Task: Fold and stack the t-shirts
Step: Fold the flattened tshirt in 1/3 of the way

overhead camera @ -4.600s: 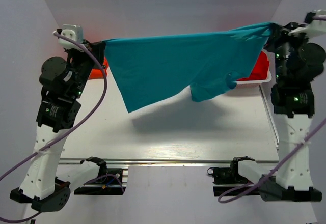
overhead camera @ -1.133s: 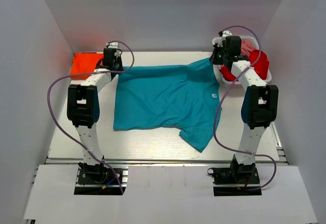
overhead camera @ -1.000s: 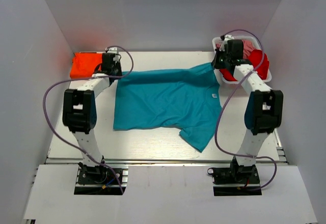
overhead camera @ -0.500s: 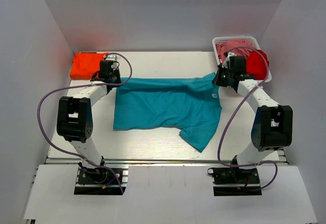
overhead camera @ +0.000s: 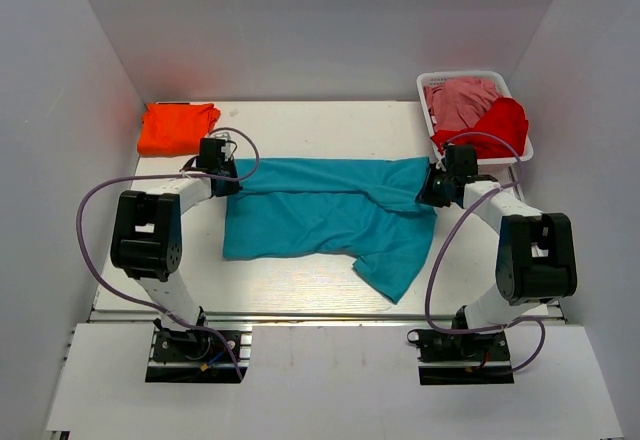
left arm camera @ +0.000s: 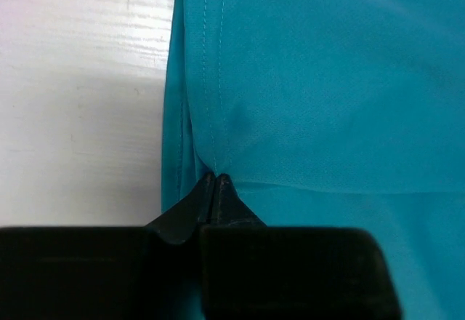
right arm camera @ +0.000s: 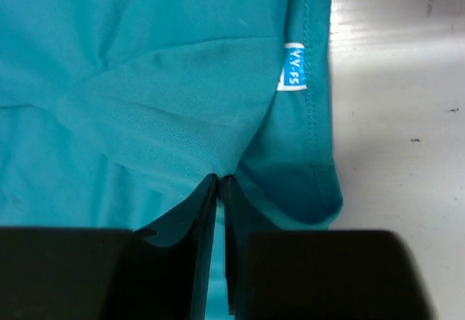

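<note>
The teal t-shirt point(overhead camera: 320, 215) lies on the table, its far edge folded toward the near side, one sleeve trailing at the front. My left gripper point(overhead camera: 226, 180) is shut on the shirt's left edge; the left wrist view shows the jaws point(left arm camera: 216, 177) pinching a hem fold of teal cloth point(left arm camera: 320, 80). My right gripper point(overhead camera: 432, 192) is shut on the right edge; the right wrist view shows the jaws point(right arm camera: 220, 180) pinching the cloth point(right arm camera: 145, 80) beside a small label point(right arm camera: 293, 67). A folded orange t-shirt point(overhead camera: 176, 126) lies at the far left.
A white basket point(overhead camera: 524, 150) at the far right holds a pink shirt point(overhead camera: 462, 98) and a red shirt point(overhead camera: 498, 122). Grey walls enclose the table on three sides. Purple cables loop off both arms.
Both grippers have drawn the teal shirt's far edge toward the near side, folding it over the body. Earlier the shirt hung stretched in the air, then was laid flat.
</note>
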Robot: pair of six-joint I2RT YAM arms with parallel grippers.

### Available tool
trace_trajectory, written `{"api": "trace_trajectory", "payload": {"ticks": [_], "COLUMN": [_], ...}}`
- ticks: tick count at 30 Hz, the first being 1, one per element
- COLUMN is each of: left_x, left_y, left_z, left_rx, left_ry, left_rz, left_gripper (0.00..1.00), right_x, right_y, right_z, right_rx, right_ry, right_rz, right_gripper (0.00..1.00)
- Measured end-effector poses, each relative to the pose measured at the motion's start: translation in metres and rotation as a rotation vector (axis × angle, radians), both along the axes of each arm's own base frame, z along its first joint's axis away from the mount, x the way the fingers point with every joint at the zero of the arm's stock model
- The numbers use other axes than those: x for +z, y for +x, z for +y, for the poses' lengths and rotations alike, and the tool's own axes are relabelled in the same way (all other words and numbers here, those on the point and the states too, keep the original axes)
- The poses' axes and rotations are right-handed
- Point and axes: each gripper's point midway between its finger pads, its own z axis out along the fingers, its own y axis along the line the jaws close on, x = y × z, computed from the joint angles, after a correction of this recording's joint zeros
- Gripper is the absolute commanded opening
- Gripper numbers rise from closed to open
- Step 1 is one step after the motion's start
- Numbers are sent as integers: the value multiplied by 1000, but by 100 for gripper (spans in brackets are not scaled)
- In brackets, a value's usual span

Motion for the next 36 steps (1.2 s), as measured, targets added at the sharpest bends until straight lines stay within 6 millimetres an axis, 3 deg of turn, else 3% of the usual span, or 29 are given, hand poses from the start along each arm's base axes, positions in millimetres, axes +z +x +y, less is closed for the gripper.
{"api": "trace_trajectory", "payload": {"ticks": [1,2,5,6,7,8,9,11,15,19,22,25,27,31,32,34,36], "left_x": [-1,-3,-7,-9,-10,-10,-7,3,45,84,94,80,57,4,-5,5,2], "left_y": [-2,-5,-13,-17,-21,-25,-28,-31,-22,7,29,49,57,53,53,64,73], "left_z": [-1,-1,1,2,4,6,8,11,4,-16,-33,-47,-54,-62,-63,-66,-67], "left_rx": [3,7,21,32,41,58,76,94,79,13,-46,-92,-113,-133,-139,-148,-148], "left_ry": [-5,-9,-7,-3,10,18,23,28,-17,-96,-146,-186,-205,-232,-233,-244,-241], "left_rz": [12,22,61,77,94,110,117,108,-2,-125,-165,-149,-105,15,27,1,-1], "left_gripper": [17,30,62,86,99,100,100,100,100,100,100,100,100,100,100,100,100], "right_x": [-2,-3,-4,-4,-5,-4,-2,7,35,58,58,41,22,-23,-24,-18,-22], "right_y": [-1,-2,-2,-2,-1,-1,-1,0,11,34,52,62,65,61,64,79,90], "right_z": [0,-1,-4,-6,-7,-9,-10,-11,-2,22,39,49,53,56,58,59,59], "right_rx": [-7,-15,-37,-42,-49,-57,-63,-68,-29,44,87,109,109,100,98,90,80], "right_ry": [1,0,-11,-17,-24,-29,-33,-40,-13,25,47,73,86,101,112,112,107], "right_rz": [6,12,15,16,15,14,10,-18,-107,-179,-191,-150,-101,16,21,-3,-1], "right_gripper": [23,39,48,52,61,70,90,90,90,90,90,90,90,90,90,90,90]}}
